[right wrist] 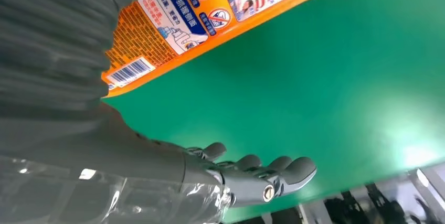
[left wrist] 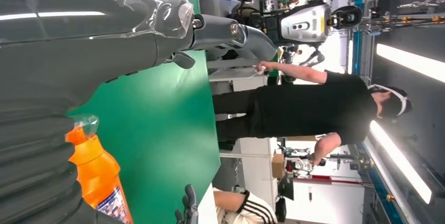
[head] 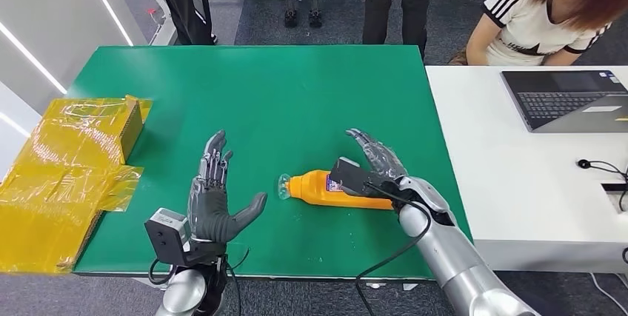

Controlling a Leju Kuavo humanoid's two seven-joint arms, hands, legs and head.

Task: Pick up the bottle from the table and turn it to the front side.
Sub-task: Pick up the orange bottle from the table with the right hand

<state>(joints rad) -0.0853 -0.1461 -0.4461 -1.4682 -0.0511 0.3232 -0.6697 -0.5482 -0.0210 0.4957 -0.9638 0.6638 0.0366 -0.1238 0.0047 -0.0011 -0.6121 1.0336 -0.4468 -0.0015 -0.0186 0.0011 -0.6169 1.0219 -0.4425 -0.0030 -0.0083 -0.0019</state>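
Green surface (head: 266, 101): a box wrapped in yellow film (head: 63, 175) sits on its left edge and overhangs it. White desk (head: 518, 183) butts against the right side; on it an open laptop (head: 566, 100) at the far end, and a black cable (head: 601, 168) near the right edge. Person in a striped white shirt (head: 544, 16) seated behind the desk. Two people standing beyond the far edge, legs visible. Left wrist view: person in black wearing a headset (left wrist: 325, 111), another robot (left wrist: 302, 22) behind.
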